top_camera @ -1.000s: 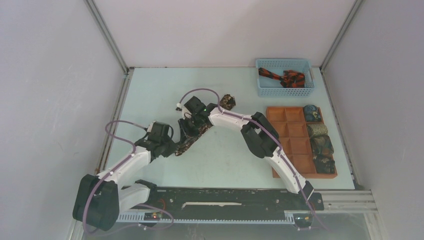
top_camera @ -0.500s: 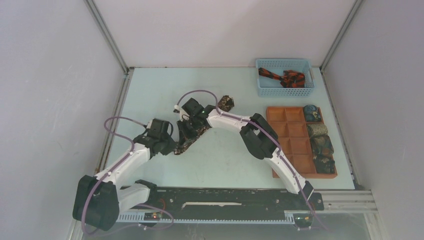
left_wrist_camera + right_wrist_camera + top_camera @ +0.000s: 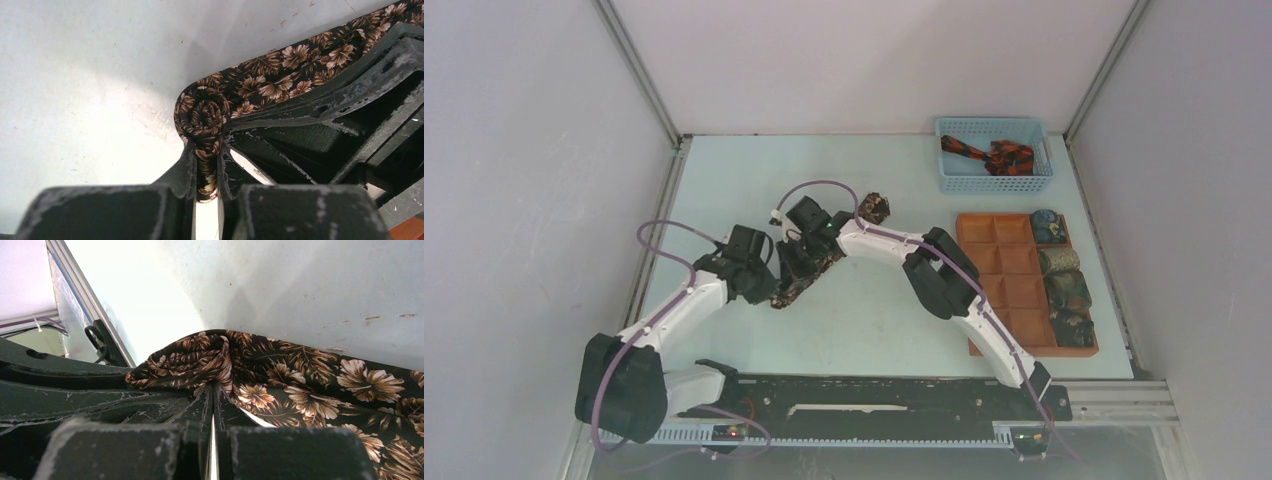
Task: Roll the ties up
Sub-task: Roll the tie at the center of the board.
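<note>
The tray (image 3: 1009, 262) is sitting on the tabletop (image 3: 874, 325), with four rolled ties (image 3: 1065, 290) lying in its right column. Behind the tray, the basket (image 3: 1024, 128) is holding a loose tie (image 3: 994, 157). Left of the tray the far end of the long tie is lying — farther left, its rolled end (image 3: 799, 283) is sitting at the left gripper (image 3: 206, 165) and right gripper (image 3: 212, 395).

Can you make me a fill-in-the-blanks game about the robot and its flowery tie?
1. The left gripper pinches the ____-up end of the brown floral tie.
2. The right gripper is ____ on that same tie.
3. The mesh basket holding the black and red-orange tie is coloured ____.
4. The orange-brown tray holds ____ rolled ties.

Missing words: rolled; shut; blue; four
</note>
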`<state>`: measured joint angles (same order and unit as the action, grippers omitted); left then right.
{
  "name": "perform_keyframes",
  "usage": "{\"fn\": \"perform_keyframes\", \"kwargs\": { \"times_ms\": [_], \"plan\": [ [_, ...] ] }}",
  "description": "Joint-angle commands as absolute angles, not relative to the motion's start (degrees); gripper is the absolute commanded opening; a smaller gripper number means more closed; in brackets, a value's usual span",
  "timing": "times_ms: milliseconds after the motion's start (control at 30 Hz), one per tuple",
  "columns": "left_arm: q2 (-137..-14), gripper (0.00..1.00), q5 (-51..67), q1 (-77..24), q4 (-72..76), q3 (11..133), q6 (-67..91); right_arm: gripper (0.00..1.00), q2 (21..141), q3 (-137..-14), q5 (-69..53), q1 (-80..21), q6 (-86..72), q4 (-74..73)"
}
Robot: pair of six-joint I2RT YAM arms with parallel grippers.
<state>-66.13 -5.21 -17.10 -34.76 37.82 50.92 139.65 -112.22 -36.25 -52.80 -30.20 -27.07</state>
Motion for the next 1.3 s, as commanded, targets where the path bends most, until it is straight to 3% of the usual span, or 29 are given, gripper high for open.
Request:
{"fn": "perform_keyframes", "kwargs": {
  "times_ms": [0, 800, 1167, 1267],
  "plan": [
    [-69.2, 0.0, -3.1, -17.0, -32.1, 43.4, 48.8, 0.0, 140.1, -112.1, -38.1, -53.7, -31.1, -25.5],
    [-84.0, 0.0, -5.5, -20.6, -31.6, 49.5, 48.2, 0.03, 136.3, -106.9, -38.6, -50.7, -30.6, -24.3],
    [-87.0, 0.0, -6.0, -20.7, -31.8, 50.2, 48.5, 0.08, 129.7, -102.6, -37.1, -48.0, -29.2, -25.7],
    [-87.0, 0.14, -6.1, -20.7, -32.0, 50.4, 49.1, 0.09, 128.1, -100.6, -37.1, -47.0, -29.3, -25.0]
  ]
}}
